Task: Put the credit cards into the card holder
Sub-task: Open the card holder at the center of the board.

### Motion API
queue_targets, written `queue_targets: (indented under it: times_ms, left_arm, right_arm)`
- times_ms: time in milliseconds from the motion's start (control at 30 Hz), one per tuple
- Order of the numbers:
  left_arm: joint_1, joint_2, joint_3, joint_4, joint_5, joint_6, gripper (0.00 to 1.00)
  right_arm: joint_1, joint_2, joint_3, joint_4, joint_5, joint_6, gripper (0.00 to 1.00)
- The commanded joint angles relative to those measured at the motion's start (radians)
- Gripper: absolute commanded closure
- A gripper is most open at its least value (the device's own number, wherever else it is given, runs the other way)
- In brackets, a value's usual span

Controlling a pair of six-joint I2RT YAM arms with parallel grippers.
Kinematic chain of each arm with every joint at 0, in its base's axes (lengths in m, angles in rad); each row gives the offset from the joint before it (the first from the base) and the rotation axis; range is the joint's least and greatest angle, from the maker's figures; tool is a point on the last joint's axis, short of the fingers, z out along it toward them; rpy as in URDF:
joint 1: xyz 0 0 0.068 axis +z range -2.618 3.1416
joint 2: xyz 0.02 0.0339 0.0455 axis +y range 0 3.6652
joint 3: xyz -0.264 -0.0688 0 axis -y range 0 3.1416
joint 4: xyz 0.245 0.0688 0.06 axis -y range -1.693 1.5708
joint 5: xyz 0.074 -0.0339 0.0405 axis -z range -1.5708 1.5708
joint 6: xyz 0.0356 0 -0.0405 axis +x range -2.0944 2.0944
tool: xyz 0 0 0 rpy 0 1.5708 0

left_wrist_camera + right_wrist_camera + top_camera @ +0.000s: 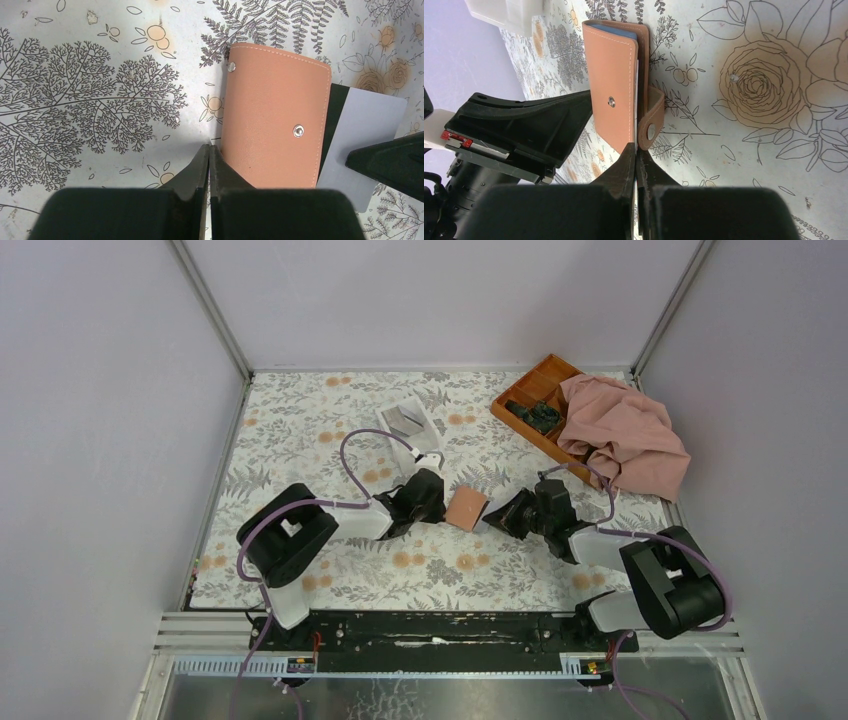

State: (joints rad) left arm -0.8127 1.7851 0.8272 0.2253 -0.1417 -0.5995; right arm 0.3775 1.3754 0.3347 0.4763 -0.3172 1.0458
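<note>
**Both grippers closed at the card holder, one card sticking out**

The left gripper (209,152) has its jaws pressed together with nothing between them. Its tips sit just beside the long edge of the flat, tan-brown, leather-like bifold card holder (272,120). The right gripper (637,155) is likewise fully closed. Its tips are at the card holder's opposite side, right by the small rounded snap strap (651,125) that hangs loose from the back cover's open edge. In the left wrist view, its dark tip lies over a thin, pale grey-blue plastic credit card (367,125) with a black stripe. Most of the credit card pokes out from under the card holder's far edge. Whether the right gripper is actually nipping the card or only resting on it cannot be told.

The card holder lies folded between the two grippers, near the middle of the floral-printed table cover (300,430). A metal snap button (298,130) shows on its upper flap. In the right wrist view, a blue edge shows inside the fold.

Farther back stands a white rectangular box (405,420). At the far right corner, an orange compartment tray (540,380) is partly covered by a crumpled pink cloth (625,435).
</note>
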Motion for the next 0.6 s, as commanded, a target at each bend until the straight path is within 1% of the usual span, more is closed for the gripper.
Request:
queue_targets:
  times_ms: [0,233,433,567]
  left_arm:
    - [-0.016,0.049,-0.035,-0.078,0.011,-0.003,0.97]
    - [-0.016,0.051,-0.036,-0.079,0.009,0.000,0.98]
    - [-0.016,0.054,-0.036,-0.081,0.008,0.001,0.98]
    - [-0.017,0.056,-0.032,-0.081,0.010,0.000,0.98]
  right_arm:
    - [-0.007,0.009,-0.005,0.084,-0.032,0.021,1.00]
    - [-0.007,0.005,-0.011,0.095,-0.038,0.018,1.00]
    - [-0.007,-0.066,0.010,-0.037,0.008,-0.040,1.00]
    - [-0.007,-0.092,0.012,-0.070,0.019,-0.053,1.00]
